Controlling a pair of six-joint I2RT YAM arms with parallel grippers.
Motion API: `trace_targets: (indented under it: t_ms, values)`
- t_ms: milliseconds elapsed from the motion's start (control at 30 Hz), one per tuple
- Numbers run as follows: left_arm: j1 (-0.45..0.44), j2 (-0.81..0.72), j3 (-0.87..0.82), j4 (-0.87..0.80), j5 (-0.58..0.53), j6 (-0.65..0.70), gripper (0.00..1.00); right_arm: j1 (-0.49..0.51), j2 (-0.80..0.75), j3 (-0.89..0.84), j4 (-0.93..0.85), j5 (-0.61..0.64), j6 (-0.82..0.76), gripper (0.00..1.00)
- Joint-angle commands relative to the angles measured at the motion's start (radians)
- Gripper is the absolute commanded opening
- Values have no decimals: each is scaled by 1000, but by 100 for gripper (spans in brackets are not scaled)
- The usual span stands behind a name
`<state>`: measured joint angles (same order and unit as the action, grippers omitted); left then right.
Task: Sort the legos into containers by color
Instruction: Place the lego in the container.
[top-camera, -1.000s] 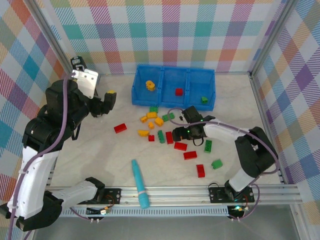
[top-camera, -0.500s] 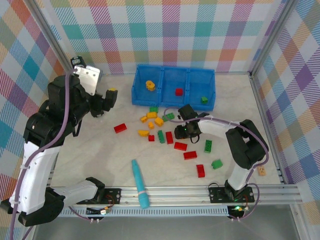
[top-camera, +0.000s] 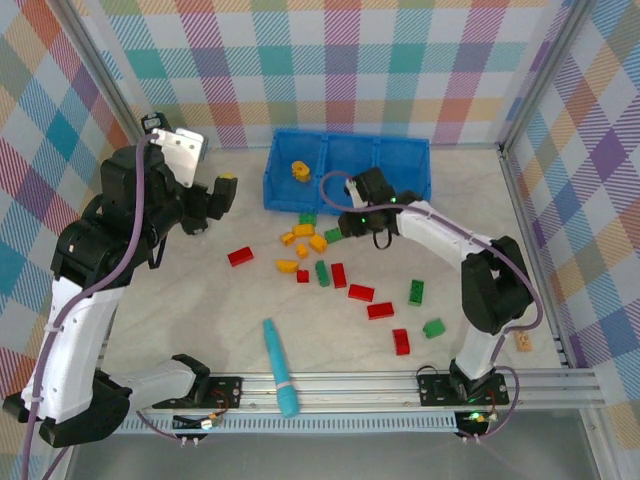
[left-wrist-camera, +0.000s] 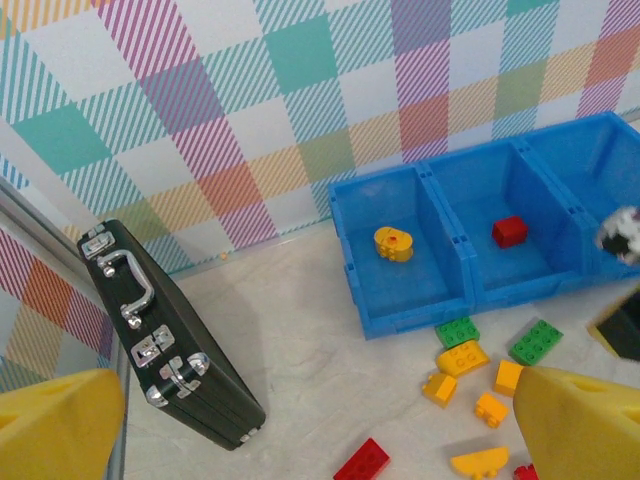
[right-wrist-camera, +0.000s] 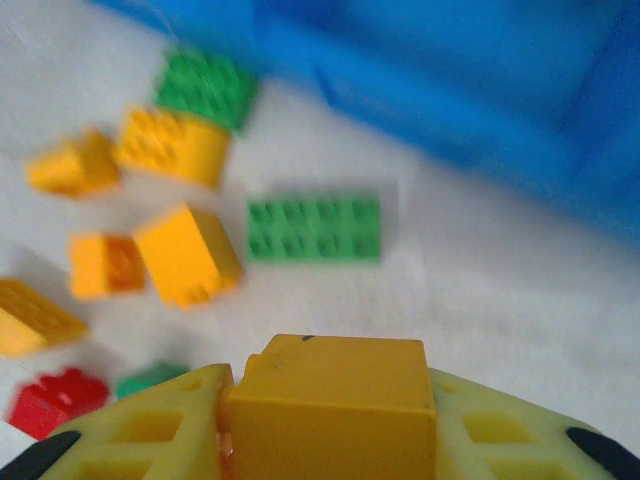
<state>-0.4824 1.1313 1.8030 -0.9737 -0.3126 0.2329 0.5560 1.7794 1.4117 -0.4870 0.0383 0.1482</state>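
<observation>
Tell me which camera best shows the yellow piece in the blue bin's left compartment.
The left wrist view: the yellow piece lies sharp, unobstructed in the blue bin's left compartment. The top external view shows the same piece as a small speck. The right wrist view catches the bin's wall as a blue blur.

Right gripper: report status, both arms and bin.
Right gripper shut on yellow brick, near front wall of blue bin. Left gripper open, empty. Loose bricks scattered before bin; teal cylinder apart, near front edge.
</observation>
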Motion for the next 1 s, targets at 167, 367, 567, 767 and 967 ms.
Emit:
trace_targets:
  t_ms: [167, 367, 567, 767, 967]
  values:
    - [-9, -24, 7, 2, -22, 16, 100, -7, 213, 313, 143, -40, -145, 37]
    - [-9, -25, -4, 11, -17, 15, 100, -7, 400, 578, 201, -64, -211, 38]
    - [-10, -24, -1, 8, -16, 17, 100, -7, 523, 697, 271, -80, -237, 39]
    - [-10, -30, -7, 11, -19, 22, 100, -8, 622, 794, 239, -81, -237, 44]
    - [-9, -42, -28, 21, -21, 29, 100, -7, 678, 855, 201, -72, -277, 48]
